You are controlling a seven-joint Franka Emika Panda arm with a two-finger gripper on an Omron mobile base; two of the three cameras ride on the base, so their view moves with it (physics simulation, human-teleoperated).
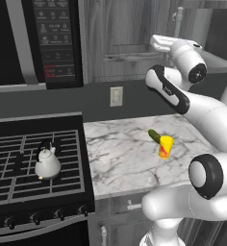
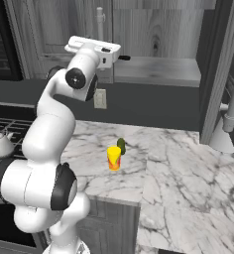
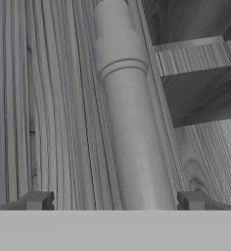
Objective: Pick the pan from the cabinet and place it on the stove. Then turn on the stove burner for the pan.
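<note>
Cabinet (image 1: 120, 38) at 12 o'clock in left base view, stove (image 1: 19, 153) at 8 with kettle (image 1: 48, 163). Right base view: arm raised to cabinet handle (image 2: 100, 22). Hand view: gripper (image 3: 115, 201) spread wide around handle.

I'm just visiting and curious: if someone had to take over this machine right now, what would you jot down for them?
Gripper: jaws open, holding nothing, raised at the cabinet with the pale bar handle between the fingertips.
Pan: cannot see it; presumably inside the cabinet.
Stove: a white kettle sits on the grates; knobs along the front.
Done: arm brought up to the handle.
Left: close on the handle, pull the door, take out the pan, set it on the stove, turn its burner knob.
</note>
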